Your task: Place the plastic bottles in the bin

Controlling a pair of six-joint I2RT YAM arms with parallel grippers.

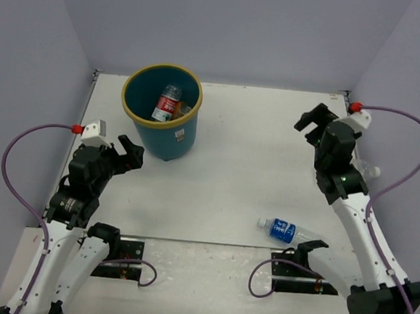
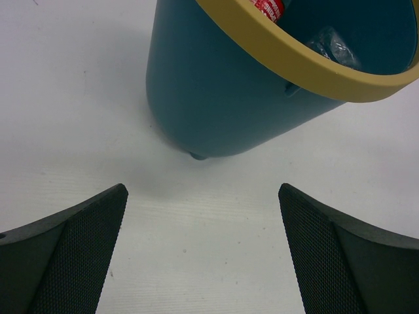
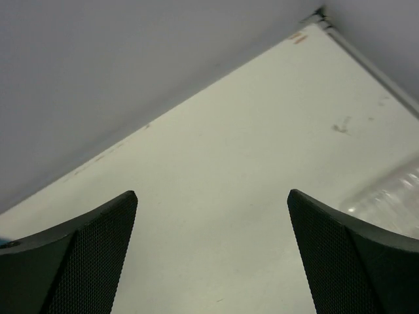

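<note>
The teal bin [image 1: 169, 141] with a yellow rim stands at the back left. Inside it I see a bottle with a red label [image 1: 167, 104]; others in there are mostly hidden. A clear bottle with a blue label [image 1: 284, 230] lies on the table near the front, right of centre. A plain clear bottle [image 1: 370, 169] lies at the right wall, partly hidden behind my right arm. My left gripper [image 1: 130, 153] is open and empty, just left of the bin. My right gripper [image 1: 311, 121] is open and empty at the back right. In the left wrist view the bin [image 2: 216, 85] stands right ahead of the open gripper [image 2: 203, 196].
Grey walls close the table at the back and both sides. In the right wrist view the open gripper [image 3: 213, 196] faces the back corner, with the clear bottle [image 3: 393, 196] at the right edge. Cables and arm bases lie along the front edge.
</note>
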